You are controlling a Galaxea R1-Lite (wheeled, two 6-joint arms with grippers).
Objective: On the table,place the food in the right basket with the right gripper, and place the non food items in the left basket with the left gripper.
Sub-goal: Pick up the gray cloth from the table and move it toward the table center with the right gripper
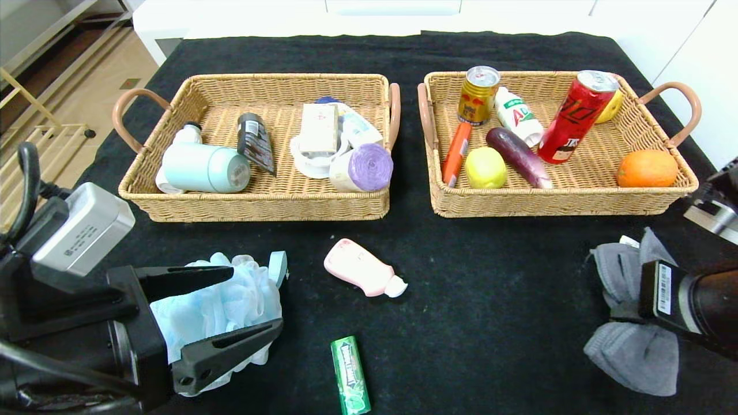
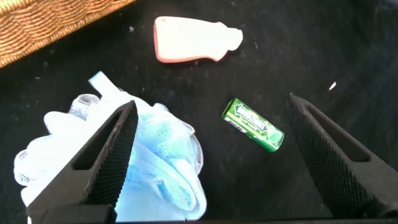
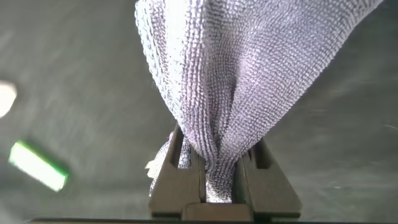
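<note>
Grey towel, knit texture, bunched into a bow shape, pinched in the clenched right tool at the tabletop's right edge. Left tool released, prongs spread over the fluffy light-blue bath pouf. Pink bottle with white cap lies mid-tabletop; green gum pack near the front. Lemon and orange sausage sit in the right basket.

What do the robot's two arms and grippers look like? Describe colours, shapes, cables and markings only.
The left gripper has long black wedge-shaped fingers with textured inner faces, a silver-grey box with small print, and black cables. The right gripper has dark fingers; its black wrist carries a white barcode label.
</note>
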